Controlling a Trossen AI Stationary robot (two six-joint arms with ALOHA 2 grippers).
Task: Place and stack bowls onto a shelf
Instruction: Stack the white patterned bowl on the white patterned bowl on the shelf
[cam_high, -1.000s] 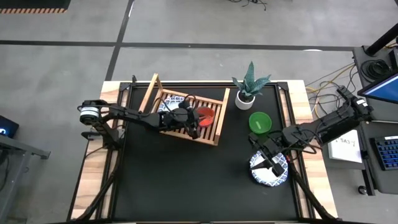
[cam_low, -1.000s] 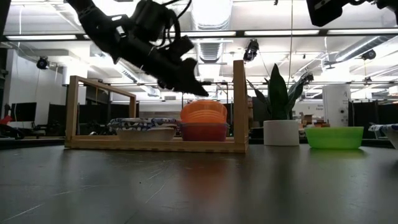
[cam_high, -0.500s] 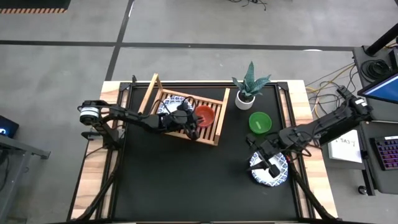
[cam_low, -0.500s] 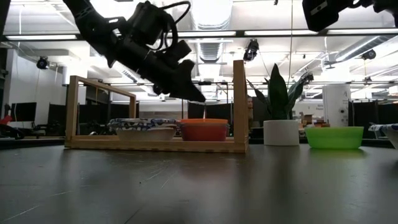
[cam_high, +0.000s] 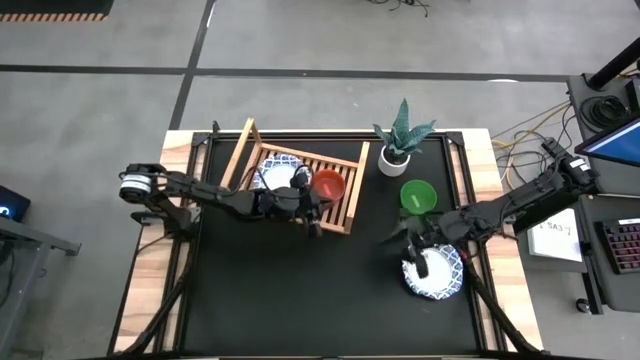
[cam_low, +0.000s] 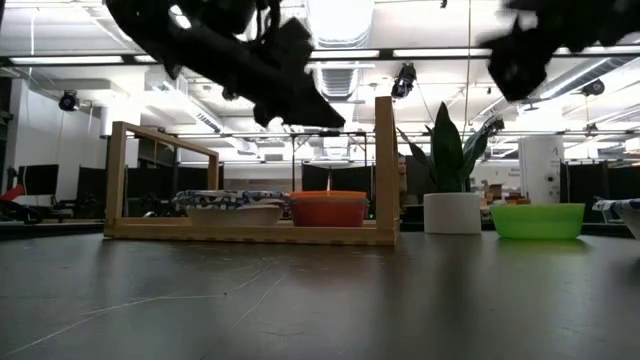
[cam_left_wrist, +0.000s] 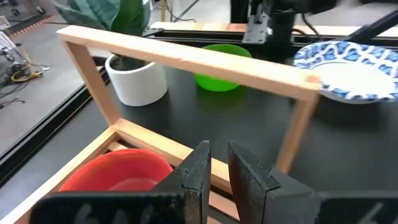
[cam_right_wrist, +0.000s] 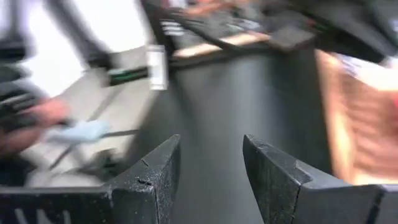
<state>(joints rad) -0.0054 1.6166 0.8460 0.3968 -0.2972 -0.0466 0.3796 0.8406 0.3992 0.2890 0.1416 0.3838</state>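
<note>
Lifted off bowl (cam_high: 434, 273), right gripper (cam_high: 412, 240) gapes, empty.

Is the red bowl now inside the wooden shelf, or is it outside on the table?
Inside. The red bowl sits upright on the shelf slats beside a blue-patterned bowl; nothing grips it.

The left arm reaches in low from its side, stretched long toward the middle. The left gripper (cam_high: 312, 208) points forward and a bit down, its two fingers (cam_left_wrist: 198, 171) close together with just a thin gap. The right arm bends in from its side. The right gripper (cam_high: 418, 240) has its fingers (cam_right_wrist: 152, 171) spread wide apart, holding nothing.
</note>
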